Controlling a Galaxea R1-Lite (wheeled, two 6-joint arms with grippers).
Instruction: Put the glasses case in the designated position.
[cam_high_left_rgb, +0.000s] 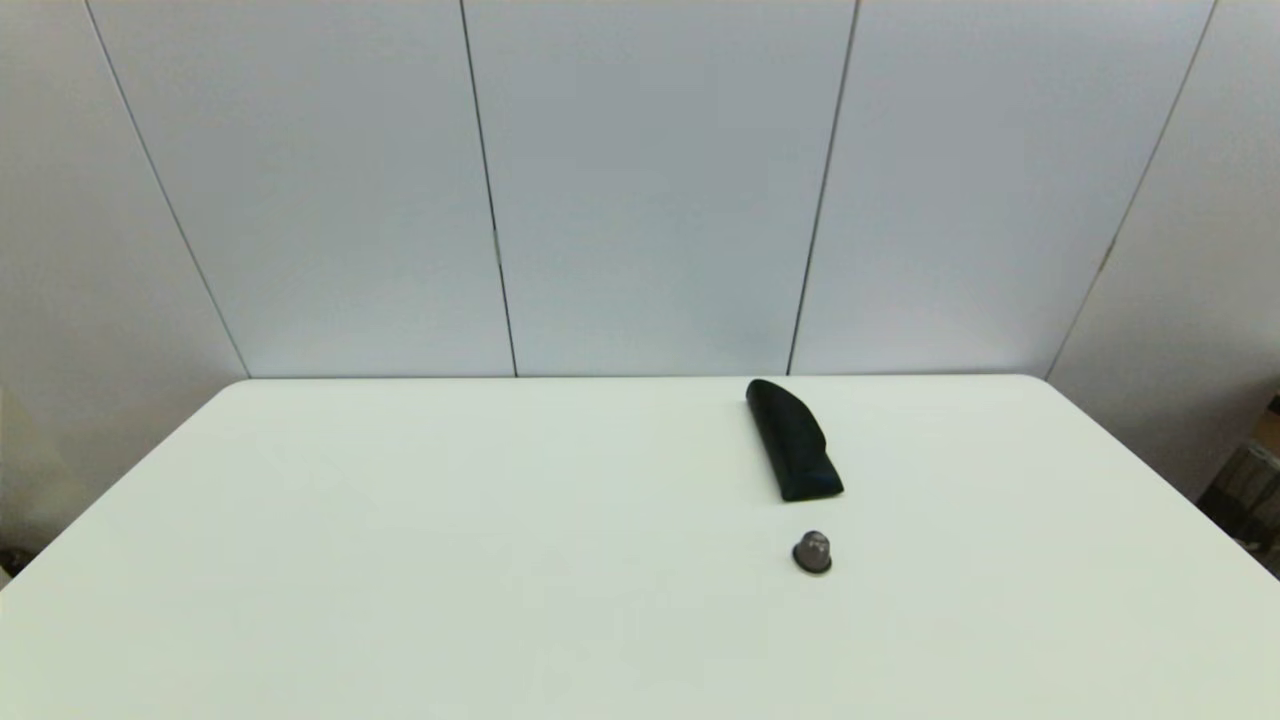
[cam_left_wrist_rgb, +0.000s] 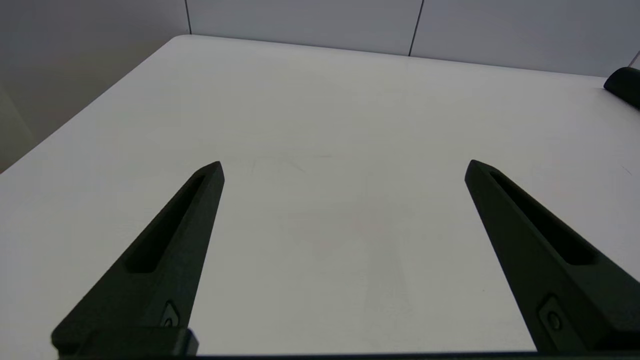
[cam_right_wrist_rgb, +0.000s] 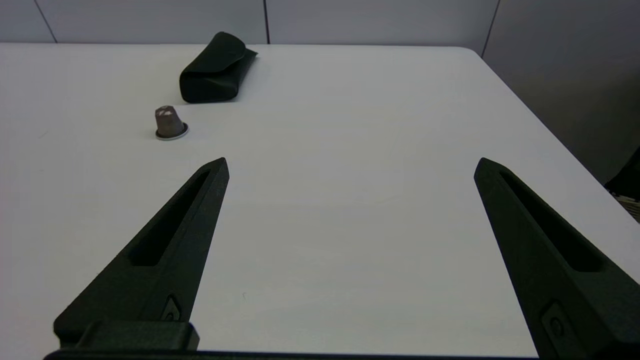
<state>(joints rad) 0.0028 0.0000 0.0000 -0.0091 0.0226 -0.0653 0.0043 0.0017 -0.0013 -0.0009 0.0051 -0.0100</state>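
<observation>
**Case at far right of table, both arms parked**

Glasses case (cam_high_left_rgb: 793, 440) lies flat on the white table (cam_high_left_rgb: 450, 560), right of centre, toward the far edge, rounded end pointing to the wall. Small grey coffee capsule stands just nearer, apart from it. Left gripper (cam_left_wrist_rgb: 345, 167) over bare table, fingers spread wide, holding nothing. Right gripper (cam_right_wrist_rgb: 352, 165) likewise spread, empty, well short of the case.

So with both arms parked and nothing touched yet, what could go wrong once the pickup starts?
1. The small grey dome-shaped coffee capsule stands just in front of the long matte black glasses case, so a reach from the near side could knock it.
2. The case lies flat and angled on the white table; the open right pincer may straddle it badly and slip.
3. The open left pincer sees only the case's end, so it looks a poor choice.
</observation>
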